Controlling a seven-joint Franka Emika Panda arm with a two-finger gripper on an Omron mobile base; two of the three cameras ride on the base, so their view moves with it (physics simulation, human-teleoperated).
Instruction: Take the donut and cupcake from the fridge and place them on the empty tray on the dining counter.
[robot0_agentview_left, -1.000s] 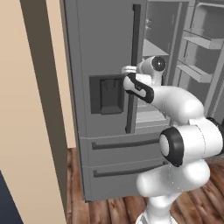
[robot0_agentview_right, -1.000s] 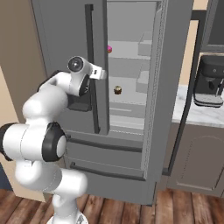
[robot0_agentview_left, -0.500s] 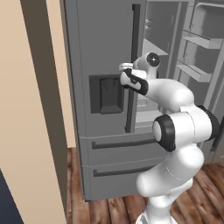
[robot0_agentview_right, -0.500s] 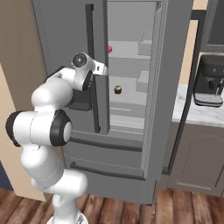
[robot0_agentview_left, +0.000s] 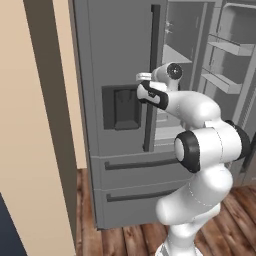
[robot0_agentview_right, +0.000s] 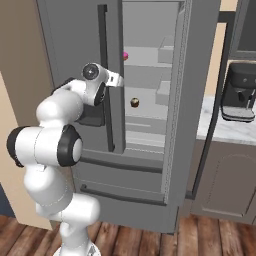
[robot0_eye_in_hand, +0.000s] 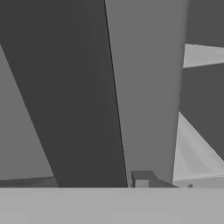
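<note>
Pincer (robot0_agentview_right: 120, 80): now clenched around handle of closed left fridge (robot0_agentview_right: 75, 45) door; open a moment ago. Donut (robot0_agentview_right: 125, 55), cupcake (robot0_agentview_right: 135, 103): shelved inside, not yet collected.

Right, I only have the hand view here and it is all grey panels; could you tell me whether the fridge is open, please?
Observer: Yes. The fridge has its right-hand door open, and the left-hand door is closed.
Operator: Thank you. Can you see the pastries inside?
Observer: The donut sits on an upper shelf and the cupcake on a shelf below it.
Operator: And where is the gripper?
Observer: The gripper is at the closed door's inner edge, at a height between those two shelves.
</note>
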